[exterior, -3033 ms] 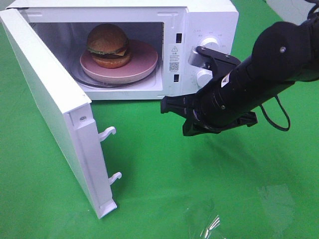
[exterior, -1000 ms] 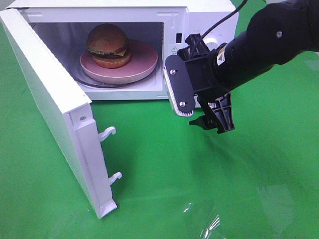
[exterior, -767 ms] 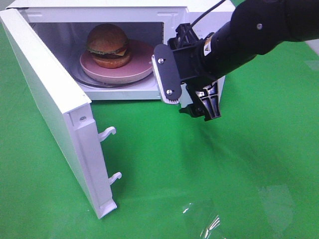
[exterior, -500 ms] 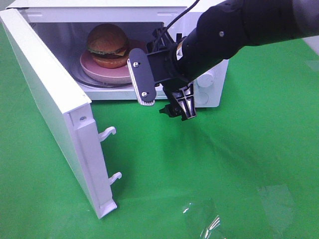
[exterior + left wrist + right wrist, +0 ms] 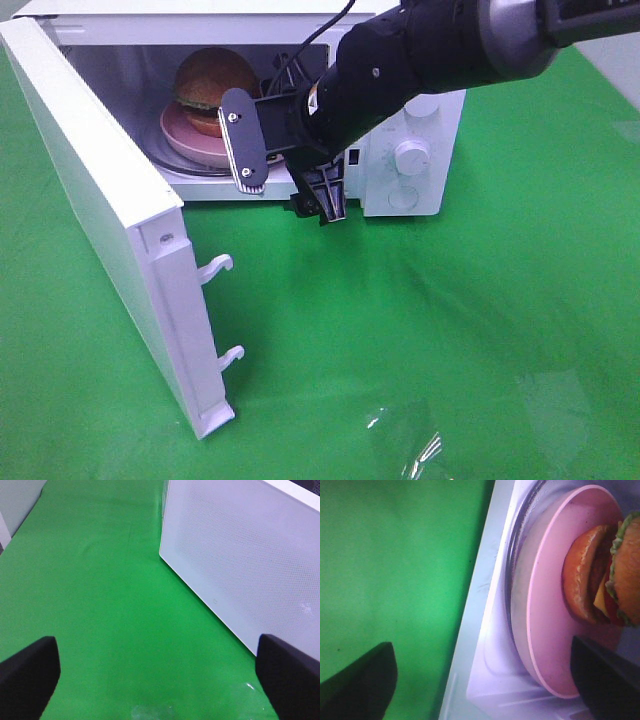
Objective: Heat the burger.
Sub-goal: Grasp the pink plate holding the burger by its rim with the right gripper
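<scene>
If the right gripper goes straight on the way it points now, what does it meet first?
Probably the pink plate carrying the burger inside the microwave; the open right gripper faces it, though depth is unclear.

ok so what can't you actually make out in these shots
- Burger: high view, right side hidden behind the right gripper; right wrist view cuts off its top at the edge.
- Plate: high view, right half hidden by the same gripper.
- Microwave dial markings: too small to read.
- Left gripper: outside the high view; its wrist view shows only two fingertips.
- Door: left wrist view shows only its outside.
</scene>
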Motion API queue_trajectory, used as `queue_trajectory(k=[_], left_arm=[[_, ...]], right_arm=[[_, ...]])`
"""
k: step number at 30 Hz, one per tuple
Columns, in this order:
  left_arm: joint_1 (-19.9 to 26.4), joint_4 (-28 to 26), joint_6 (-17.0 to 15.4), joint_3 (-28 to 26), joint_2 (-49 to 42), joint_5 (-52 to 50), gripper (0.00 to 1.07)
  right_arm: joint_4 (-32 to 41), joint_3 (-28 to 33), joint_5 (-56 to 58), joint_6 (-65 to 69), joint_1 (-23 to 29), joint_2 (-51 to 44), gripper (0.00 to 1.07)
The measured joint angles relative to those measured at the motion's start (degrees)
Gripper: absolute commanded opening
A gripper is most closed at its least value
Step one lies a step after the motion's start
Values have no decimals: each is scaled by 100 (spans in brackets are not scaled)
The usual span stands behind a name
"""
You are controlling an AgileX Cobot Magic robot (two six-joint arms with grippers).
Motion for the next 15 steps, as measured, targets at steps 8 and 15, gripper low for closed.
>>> queue_trajectory(k=[8, 15], left_arm=[[0, 0, 0, 0, 0, 0, 99], [0, 0, 0, 0, 0, 0, 99]], right_arm=[[0, -539, 69, 69, 0, 435, 90], [0, -1094, 252, 109, 0, 796, 88]])
